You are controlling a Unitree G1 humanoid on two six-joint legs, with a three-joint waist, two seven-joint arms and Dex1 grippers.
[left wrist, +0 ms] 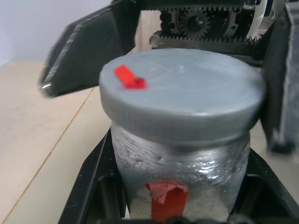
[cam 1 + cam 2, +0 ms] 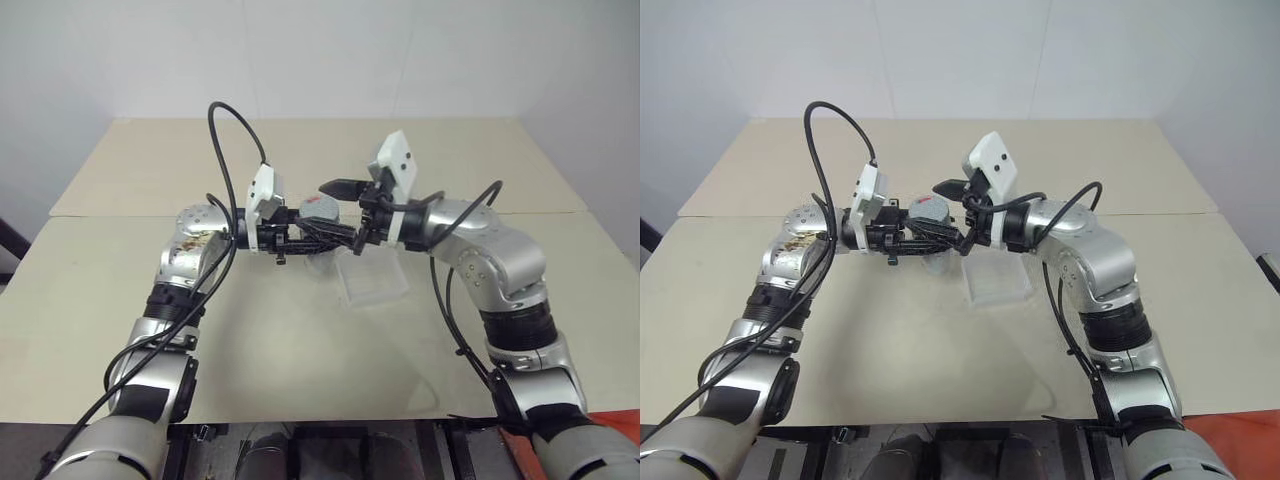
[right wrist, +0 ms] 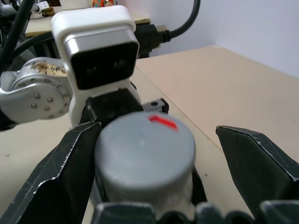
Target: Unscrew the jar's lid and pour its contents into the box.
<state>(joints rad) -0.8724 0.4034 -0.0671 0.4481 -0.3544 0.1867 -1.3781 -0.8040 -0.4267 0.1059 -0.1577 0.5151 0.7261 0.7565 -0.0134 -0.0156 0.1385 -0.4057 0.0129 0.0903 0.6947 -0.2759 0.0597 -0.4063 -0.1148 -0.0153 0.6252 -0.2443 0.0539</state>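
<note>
A pale beige desk (image 2: 300, 340) stands against a plain white wall (image 2: 320, 50); a seam runs across the desk top, where two panels meet. No brand, label or readable writing shows on anything here. The left tool (image 2: 318, 244) is clamped on the jar (image 1: 180, 172), holding it upright above the desk, its black fingers on either side of the silvery body near the red stripe (image 1: 167, 198). The grey metallic lid (image 2: 318, 207) sits on the jar, with a small red mark (image 1: 129, 77) on its top. The right tool (image 3: 154, 154) is spread wide around the lid, one finger (image 3: 60, 163) close against the lid's side and the other finger (image 3: 259, 158) standing clear of it. The transparent box (image 2: 372, 282) rests on the desk just beyond and below the held jar, on the right arm's side. Black cables (image 2: 225, 140) loop from both wrists.
</note>
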